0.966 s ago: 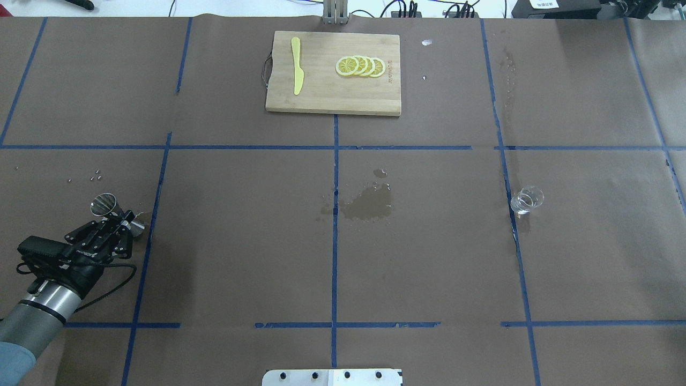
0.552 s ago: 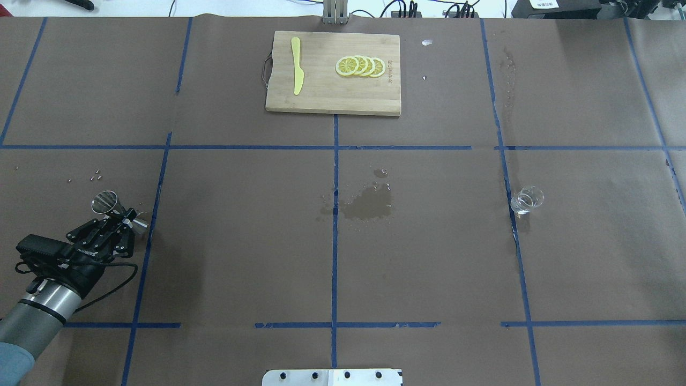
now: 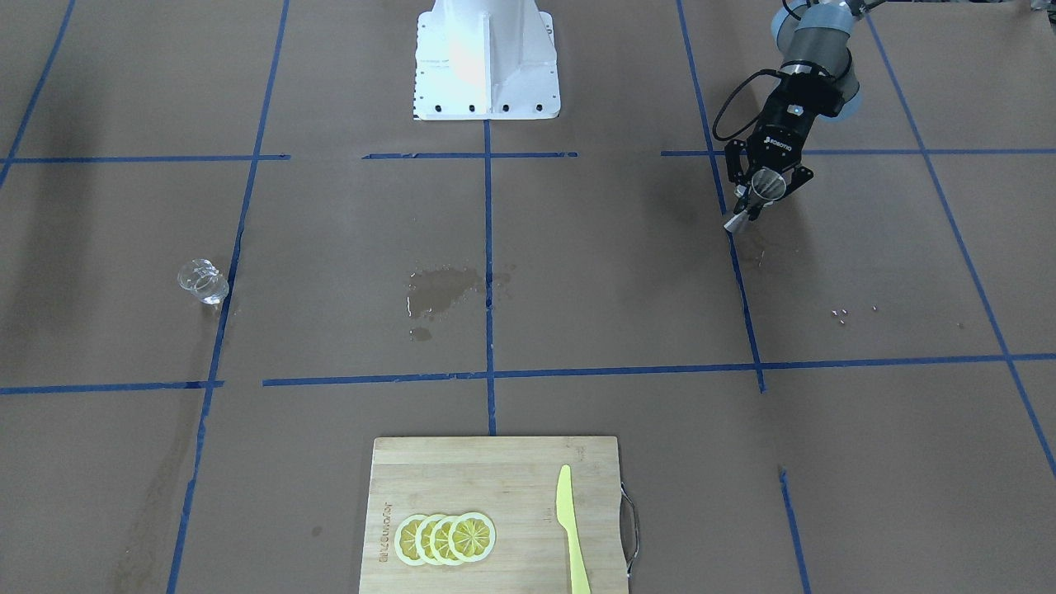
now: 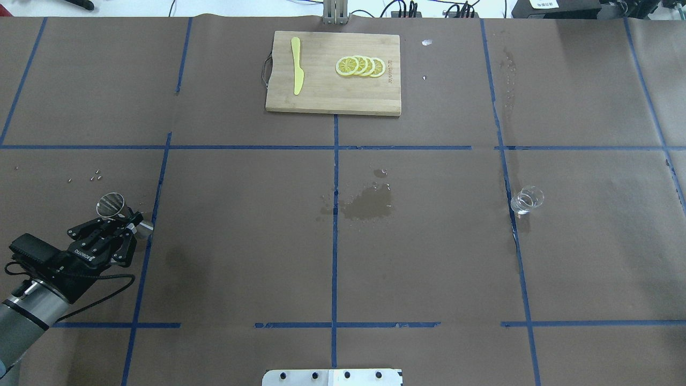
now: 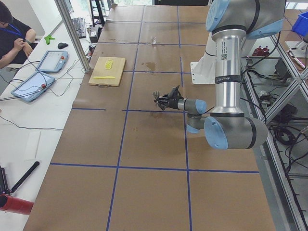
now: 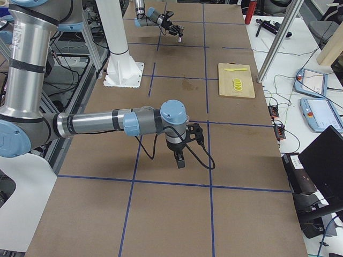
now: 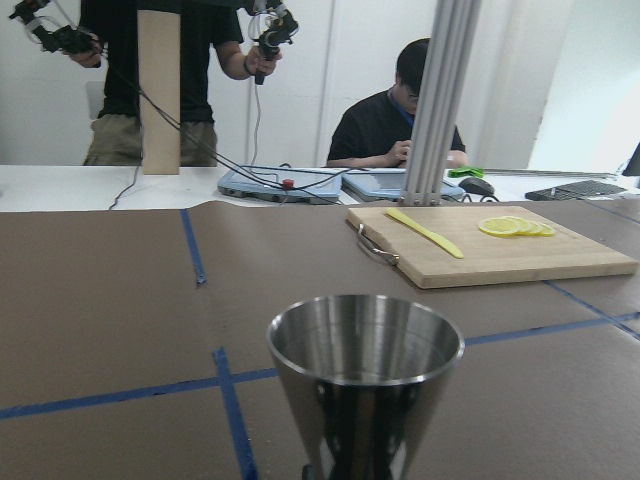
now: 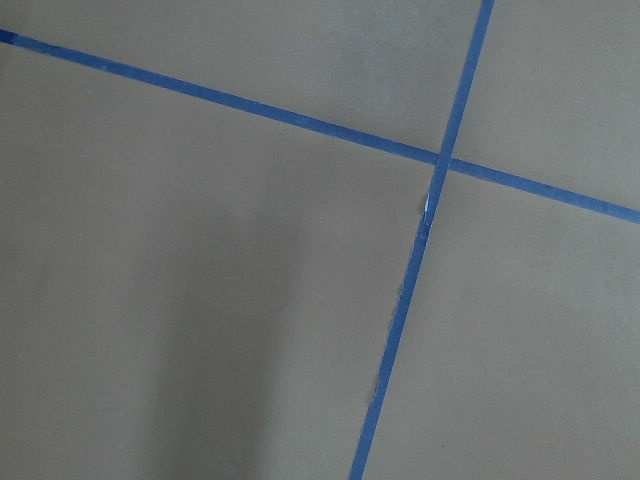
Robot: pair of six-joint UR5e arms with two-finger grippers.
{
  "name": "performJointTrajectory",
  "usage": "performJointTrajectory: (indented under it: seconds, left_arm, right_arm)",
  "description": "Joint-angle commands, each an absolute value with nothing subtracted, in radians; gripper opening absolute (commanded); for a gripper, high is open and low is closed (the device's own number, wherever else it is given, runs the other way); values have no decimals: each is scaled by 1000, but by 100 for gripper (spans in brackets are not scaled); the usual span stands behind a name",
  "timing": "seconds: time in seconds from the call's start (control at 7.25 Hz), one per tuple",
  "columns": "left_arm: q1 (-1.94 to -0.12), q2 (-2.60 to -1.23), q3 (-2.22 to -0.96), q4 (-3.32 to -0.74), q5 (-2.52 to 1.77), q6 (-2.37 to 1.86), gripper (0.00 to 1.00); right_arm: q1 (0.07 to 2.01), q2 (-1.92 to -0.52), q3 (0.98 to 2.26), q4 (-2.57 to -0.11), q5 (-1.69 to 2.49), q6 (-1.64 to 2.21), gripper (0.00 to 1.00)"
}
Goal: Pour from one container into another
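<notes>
Overhead exterior, eight o'clock: left end effector (image 4: 128,221) clamps the steel jigger (image 4: 110,204) at its waist; likely light, stiff, slippery, best held there

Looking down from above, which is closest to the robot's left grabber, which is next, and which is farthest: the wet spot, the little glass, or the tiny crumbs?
Measured from the left gripper, which holds a metal cup:
1. The crumbs, just beyond it on the left side.
2. The wet spot, in the middle of the table.
3. The glass, far over on the right side.

Silver tubular arms (image 5: 226,72), pale-blue joint caps (image 5: 227,135), black left hand (image 4: 127,220), looped cable (image 4: 110,286).
</notes>
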State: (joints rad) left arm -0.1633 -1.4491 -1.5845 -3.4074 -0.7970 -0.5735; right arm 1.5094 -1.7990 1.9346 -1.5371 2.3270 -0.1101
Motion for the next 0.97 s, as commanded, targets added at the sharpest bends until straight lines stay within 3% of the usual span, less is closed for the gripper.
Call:
performJointTrajectory:
  seconds: [0.0,0.41,0.83]
  left_arm:
    - [-277,-1448,-1585,-3456,-1071,-244,0]
    - [-495,-1525,-1603,-3453,-1619,-115,0]
    - [-587,-1794,-1575,-3221,-1949,-112,0]
  right_arm:
    - [1509,-1799,1934,-1537,2327,-109,100]
    - [1509,-1798,1934,-1537,2327,-109,100]
    - [1509,-1796,1936,-1537,2327,-109,100]
